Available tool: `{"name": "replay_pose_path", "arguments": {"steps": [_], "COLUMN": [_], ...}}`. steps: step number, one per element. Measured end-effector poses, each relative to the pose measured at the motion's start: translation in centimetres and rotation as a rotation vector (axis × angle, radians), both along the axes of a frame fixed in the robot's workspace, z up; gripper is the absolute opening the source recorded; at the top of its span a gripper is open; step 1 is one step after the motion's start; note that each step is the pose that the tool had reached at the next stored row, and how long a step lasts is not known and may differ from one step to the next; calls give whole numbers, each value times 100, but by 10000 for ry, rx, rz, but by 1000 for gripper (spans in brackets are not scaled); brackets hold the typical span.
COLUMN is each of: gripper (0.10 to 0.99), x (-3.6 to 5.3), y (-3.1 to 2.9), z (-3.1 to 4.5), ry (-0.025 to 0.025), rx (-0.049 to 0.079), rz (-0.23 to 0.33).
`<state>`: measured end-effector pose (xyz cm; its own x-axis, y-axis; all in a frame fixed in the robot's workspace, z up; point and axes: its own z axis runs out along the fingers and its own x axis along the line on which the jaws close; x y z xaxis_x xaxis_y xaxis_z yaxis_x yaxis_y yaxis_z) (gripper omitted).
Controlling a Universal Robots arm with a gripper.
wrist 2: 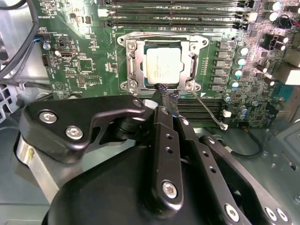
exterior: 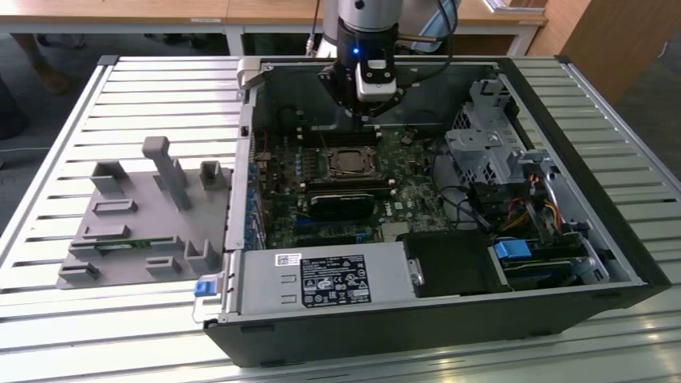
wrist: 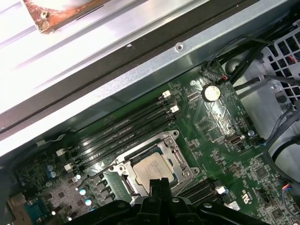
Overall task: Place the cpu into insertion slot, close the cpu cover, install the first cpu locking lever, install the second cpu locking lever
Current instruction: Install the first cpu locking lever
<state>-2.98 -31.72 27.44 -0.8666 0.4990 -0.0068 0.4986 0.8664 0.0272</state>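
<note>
Here, square silver cpu [wrist 2: 163, 64] (matte) in insertion slot [wrist 2: 149, 83].

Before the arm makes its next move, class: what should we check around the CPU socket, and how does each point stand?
1. cpu seated flat in the insertion slot: ok.
2. cpu cover down around the chip: ok, it appears to lie flat.
3. One locking lever latched: not ok, its wire sticks out from the socket corner.
4. The other lever latched: cannot tell.
5. gripper at the socket's edge, shut, carrying nothing: ok.
</note>
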Motion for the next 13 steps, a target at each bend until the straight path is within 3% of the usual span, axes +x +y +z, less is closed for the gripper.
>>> {"name": "replay_pose_path", "arguments": {"steps": [13], "gripper": [106], "x": [-1], "y": [0], "z": [0], "ry": [0], "rx": [0], "rz": [411]}}
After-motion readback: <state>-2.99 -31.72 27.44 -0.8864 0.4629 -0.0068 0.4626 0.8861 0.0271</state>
